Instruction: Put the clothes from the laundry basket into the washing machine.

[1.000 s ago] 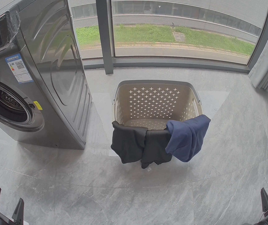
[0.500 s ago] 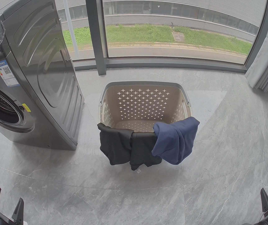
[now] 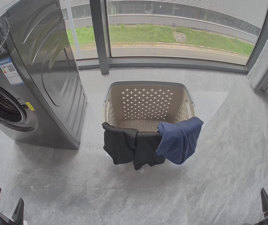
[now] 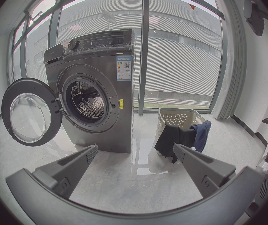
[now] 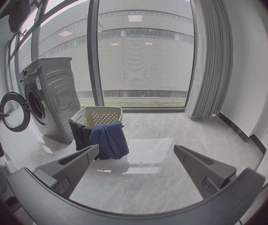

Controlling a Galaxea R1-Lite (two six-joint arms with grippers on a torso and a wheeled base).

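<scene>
the grey washing machine point(image 3: 31, 78) stands on the floor at the robot's left, its round door point(image 4: 31, 111) swung wide open so the drum shows. near it, to the right, sits the beige laundry basket point(image 3: 149, 86). a black garment point(image 3: 131, 144) hangs over the basket's near rim, and a blue garment point(image 3: 179, 139) drapes over the near right corner, touching the black one. the left gripper point(image 4: 134, 148) and right gripper point(image 5: 134, 149) sit low, well apart from the basket, both spread wide and holding nothing.
</scene>
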